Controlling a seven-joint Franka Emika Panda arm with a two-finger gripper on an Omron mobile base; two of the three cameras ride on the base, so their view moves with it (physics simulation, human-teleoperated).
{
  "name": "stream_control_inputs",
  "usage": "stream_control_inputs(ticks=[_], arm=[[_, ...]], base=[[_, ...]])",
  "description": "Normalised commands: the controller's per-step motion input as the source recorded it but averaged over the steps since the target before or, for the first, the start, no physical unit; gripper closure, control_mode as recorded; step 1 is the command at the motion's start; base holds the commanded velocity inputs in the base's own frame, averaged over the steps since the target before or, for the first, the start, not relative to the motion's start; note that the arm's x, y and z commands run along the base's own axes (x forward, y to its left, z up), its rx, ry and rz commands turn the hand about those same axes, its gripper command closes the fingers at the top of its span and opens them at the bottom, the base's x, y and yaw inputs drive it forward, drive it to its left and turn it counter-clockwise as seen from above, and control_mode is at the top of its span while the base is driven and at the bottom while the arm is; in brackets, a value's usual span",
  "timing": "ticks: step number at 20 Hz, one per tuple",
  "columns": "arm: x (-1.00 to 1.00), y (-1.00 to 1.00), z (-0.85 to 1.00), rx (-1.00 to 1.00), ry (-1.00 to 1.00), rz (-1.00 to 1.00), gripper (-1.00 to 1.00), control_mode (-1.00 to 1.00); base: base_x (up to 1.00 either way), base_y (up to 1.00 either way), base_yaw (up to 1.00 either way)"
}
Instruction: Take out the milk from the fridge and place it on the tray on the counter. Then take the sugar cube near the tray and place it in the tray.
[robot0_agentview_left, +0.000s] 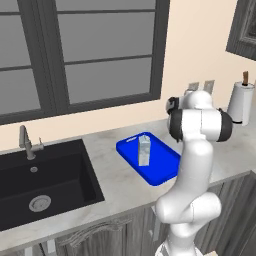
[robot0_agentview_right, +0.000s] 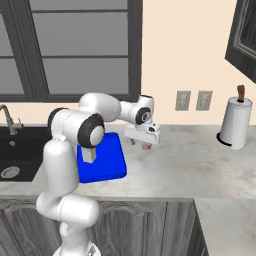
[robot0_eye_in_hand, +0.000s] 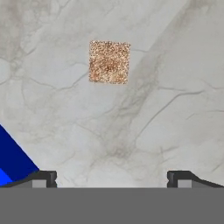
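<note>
Sugar cube (robot0_eye_in_hand: 109, 61) lies bare on the counter (robot0_eye_in_hand: 175, 109), just ahead of the gripper (robot0_eye_in_hand: 112, 177), centred between its spread, empty fingers and square to them. The tray (robot0_agentview_left: 160, 170), holding the milk (robot0_agentview_left: 144, 150), lies close beside it.

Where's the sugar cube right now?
The sugar cube lies on the bare counter just off the tray corner, below the open gripper, right of the tray in the right base view.
</note>
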Motion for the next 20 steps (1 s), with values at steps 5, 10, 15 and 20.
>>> stream_control_inputs(ticks=[5,10,15,20], arm=[[0.22,-0.08,-0.11,0.0,0.0,0.0,-1.0,-1.0],[0.3,0.0,-0.13,0.0,0.0,0.0,-1.0,-1.0],[0.28,0.0,-0.17,0.0,-0.01,0.0,-1.0,-1.0],[0.24,-0.07,-0.19,0.0,0.0,0.0,-1.0,-1.0]], base=[[0.0,0.0,0.0],[0.0,0.0,0.0],[0.0,0.0,0.0],[0.0,0.0,0.0]])
